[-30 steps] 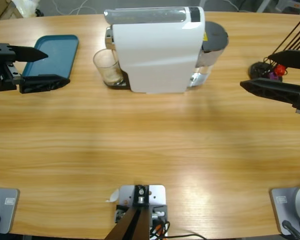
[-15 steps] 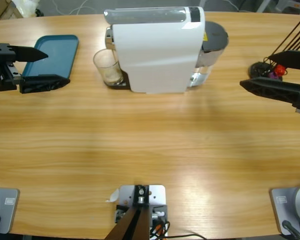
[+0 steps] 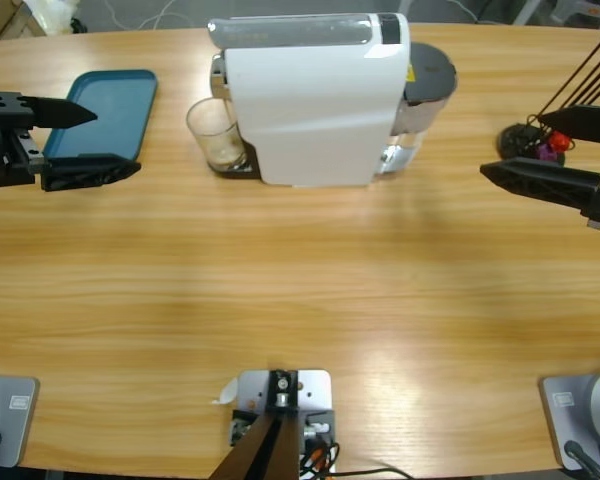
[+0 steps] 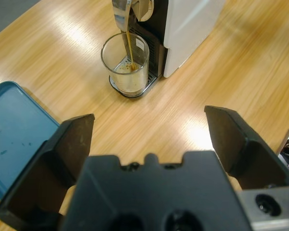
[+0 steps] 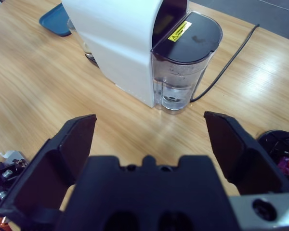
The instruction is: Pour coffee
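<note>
The left gripper (image 3: 98, 137) hangs at the table's left edge, its 2 jaws spread wide and empty, over the near right corner of a teal tray (image 3: 120, 96). The right gripper (image 3: 525, 143) is at the right edge, jaws likewise apart with nothing between them, beside what looks like a small black stand (image 3: 533, 139) with thin rods. Between them, at the far side, stands a white coffee machine (image 3: 315, 100) with a water tank (image 5: 182, 72) behind. A glass (image 4: 125, 65) sits under its spout, and a thin stream of coffee (image 4: 128, 68) runs into it. The wooden table (image 3: 300, 290) lies bare across its near half.
</note>
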